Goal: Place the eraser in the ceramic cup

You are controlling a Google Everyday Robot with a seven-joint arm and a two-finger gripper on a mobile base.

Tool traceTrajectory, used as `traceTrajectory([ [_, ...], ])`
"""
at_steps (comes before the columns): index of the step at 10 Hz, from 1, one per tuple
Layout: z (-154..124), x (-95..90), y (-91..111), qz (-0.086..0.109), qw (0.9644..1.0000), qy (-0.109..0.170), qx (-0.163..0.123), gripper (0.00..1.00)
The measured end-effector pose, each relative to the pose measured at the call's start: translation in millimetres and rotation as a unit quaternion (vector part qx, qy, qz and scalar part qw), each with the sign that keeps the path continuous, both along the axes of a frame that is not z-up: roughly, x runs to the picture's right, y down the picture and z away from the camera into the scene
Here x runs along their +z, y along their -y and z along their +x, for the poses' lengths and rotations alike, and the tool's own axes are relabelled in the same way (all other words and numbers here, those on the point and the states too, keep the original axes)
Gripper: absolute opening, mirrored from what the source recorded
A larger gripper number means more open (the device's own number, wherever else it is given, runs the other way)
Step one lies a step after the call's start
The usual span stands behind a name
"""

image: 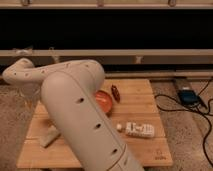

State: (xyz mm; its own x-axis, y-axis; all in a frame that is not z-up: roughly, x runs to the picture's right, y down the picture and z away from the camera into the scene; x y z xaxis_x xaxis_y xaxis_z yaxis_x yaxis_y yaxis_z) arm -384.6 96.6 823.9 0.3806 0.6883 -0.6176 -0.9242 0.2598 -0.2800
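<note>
Your wooden table (145, 107) carries a shallow orange bowl (105, 100), a dark brown oblong piece (115, 93), a white bottle and a pale beige block (50, 136); the jaws show at the left.
</note>
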Motion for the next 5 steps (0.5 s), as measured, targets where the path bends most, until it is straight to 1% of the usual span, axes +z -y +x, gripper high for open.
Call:
traceTrajectory([
  [1,-11.6,31.2,10.7,-0.004,0.9999,0.006,-0.008,0.65],
  [2,-13.0,41.3,16.8,-0.005,0.9999,0.007,-0.009,0.65],
  [3,-9.0,63.7,31.2,-0.009,0.9999,0.009,-0.010,0.65],
  [5,3.3,80.2,49.1,-0.009,0.9999,0.012,-0.006,0.65],
])
